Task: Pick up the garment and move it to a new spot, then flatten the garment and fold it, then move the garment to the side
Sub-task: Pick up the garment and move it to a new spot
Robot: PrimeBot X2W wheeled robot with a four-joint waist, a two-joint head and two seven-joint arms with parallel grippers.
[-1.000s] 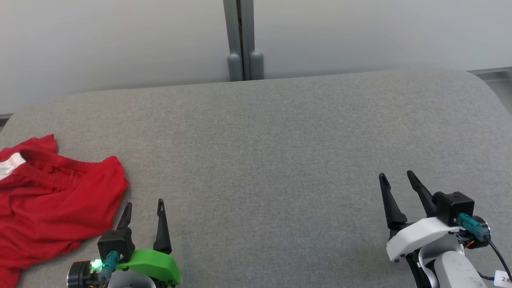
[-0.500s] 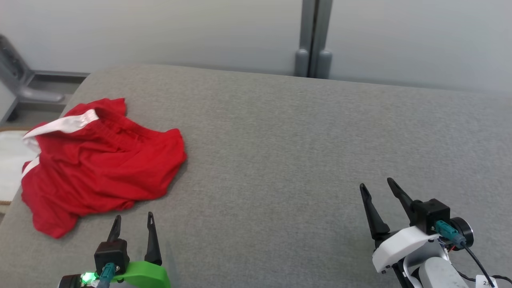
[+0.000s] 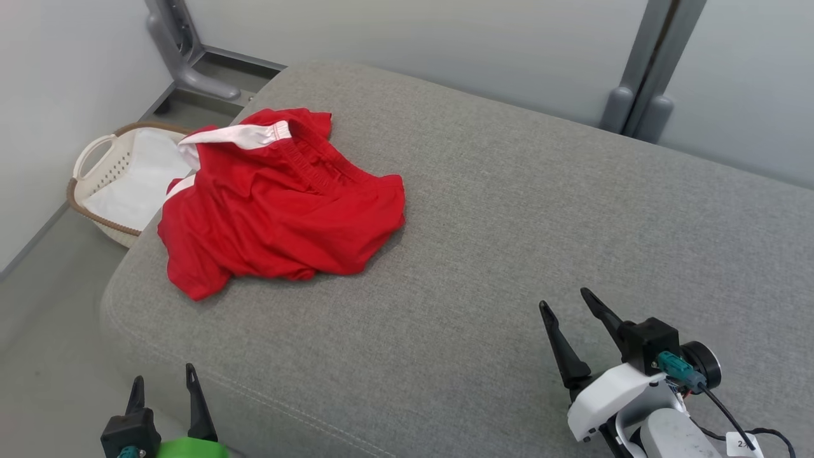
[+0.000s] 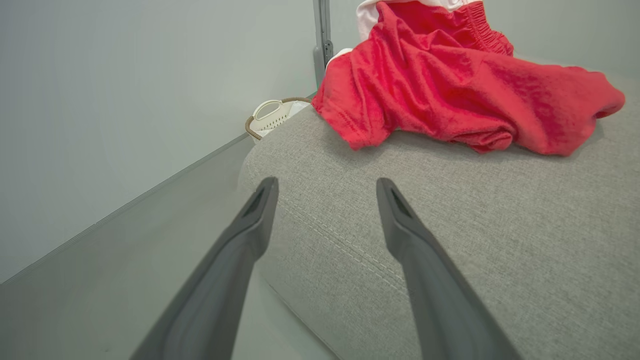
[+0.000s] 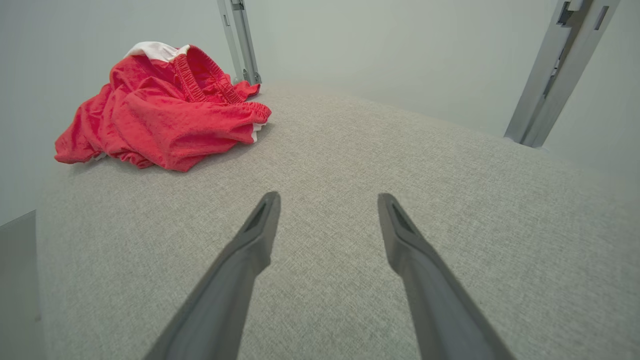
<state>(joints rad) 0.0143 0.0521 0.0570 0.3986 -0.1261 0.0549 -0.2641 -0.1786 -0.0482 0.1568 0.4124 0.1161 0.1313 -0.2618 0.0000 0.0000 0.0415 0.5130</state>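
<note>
A crumpled red garment (image 3: 280, 207) with a white side stripe lies near the left end of the grey padded surface (image 3: 540, 210); it also appears in the left wrist view as the garment (image 4: 450, 80) and in the right wrist view as the garment (image 5: 160, 115). My left gripper (image 3: 163, 378) is open at the lower left, off the surface's front corner, short of the garment. My right gripper (image 3: 566, 302) is open over the surface at the lower right, far from the garment. Nothing sits between either pair of fingers.
A white laundry basket (image 3: 108, 181) with a brown rim stands on the floor beyond the surface's left end, seen too as the basket (image 4: 270, 115). Grey metal posts (image 3: 642, 76) rise behind the surface against a pale wall. Bare floor (image 3: 44, 331) lies to the left.
The head camera has swung left, so the garment now sits nearer the picture's middle and the basket and floor have come into sight. Both grippers stay open.
</note>
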